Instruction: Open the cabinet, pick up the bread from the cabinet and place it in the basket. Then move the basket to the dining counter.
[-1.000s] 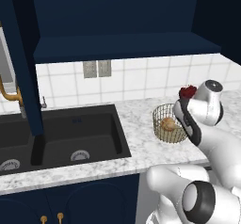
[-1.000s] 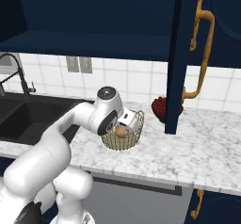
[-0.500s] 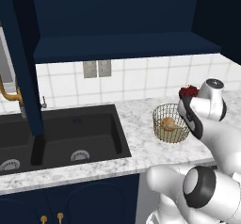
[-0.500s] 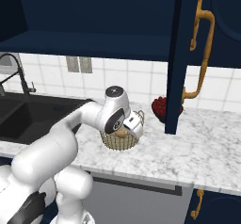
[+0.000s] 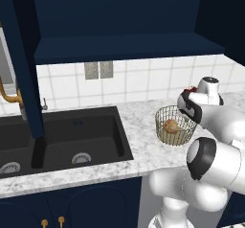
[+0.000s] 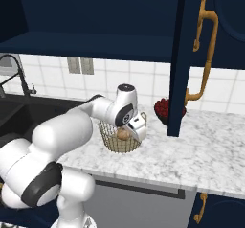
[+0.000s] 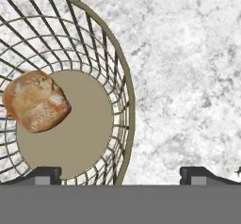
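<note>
You found the bread (image 7: 36,100) lying inside the basket (image 7: 123,124), with the gripper (image 7: 120,173) wide open and straddling its rim. Closing squarely on that rim wall should have avoided tipping.

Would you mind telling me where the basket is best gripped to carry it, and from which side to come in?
Grip the basket by its top rim, from above, one finger inside the mesh wall and one outside. The wall is thin and upright, so it fits between the open jaws of the gripper, which straddle the rim in the hand view. Probably choose the side away from the bread, which lies off-centre on the flat bottom.
</note>
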Motion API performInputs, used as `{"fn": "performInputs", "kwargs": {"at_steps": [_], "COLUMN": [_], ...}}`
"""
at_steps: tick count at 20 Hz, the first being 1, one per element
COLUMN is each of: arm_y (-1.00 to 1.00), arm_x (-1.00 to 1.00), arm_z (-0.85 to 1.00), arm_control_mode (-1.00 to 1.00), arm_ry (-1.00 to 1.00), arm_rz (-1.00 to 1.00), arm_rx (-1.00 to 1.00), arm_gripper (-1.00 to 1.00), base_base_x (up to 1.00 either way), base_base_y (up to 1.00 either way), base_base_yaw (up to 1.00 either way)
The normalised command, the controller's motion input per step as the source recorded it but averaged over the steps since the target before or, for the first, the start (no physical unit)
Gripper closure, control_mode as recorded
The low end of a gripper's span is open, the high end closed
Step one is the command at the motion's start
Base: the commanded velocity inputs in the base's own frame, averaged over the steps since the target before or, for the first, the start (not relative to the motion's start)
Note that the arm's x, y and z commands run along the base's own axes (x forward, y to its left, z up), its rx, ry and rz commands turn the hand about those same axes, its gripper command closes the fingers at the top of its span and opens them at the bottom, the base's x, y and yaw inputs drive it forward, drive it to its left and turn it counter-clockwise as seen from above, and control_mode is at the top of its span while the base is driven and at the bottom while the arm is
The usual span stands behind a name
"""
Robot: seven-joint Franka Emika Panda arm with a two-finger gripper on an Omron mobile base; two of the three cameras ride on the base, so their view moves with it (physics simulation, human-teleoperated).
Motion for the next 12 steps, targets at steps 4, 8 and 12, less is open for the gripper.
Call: {"fn": "performInputs", "kwargs": {"at_steps": [4, 8, 12], "arm_y": [0.01, 0.0, 0.0], "arm_x": [0.0, 0.0, 0.0], "arm_z": [-0.2, -0.27, -0.31], "arm_control_mode": [-1.0, -1.0, -1.0], "arm_ry": [0.04, 0.02, 0.02], "arm_rz": [-0.08, -0.08, -0.08], "arm_rx": [0.09, 0.06, 0.05], "arm_gripper": [-1.0, -1.0, -1.0], "base_base_x": [0.0, 0.0, 0.0], "base_base_y": [0.0, 0.0, 0.0], "base_base_yaw": [0.0, 0.0, 0.0]}}
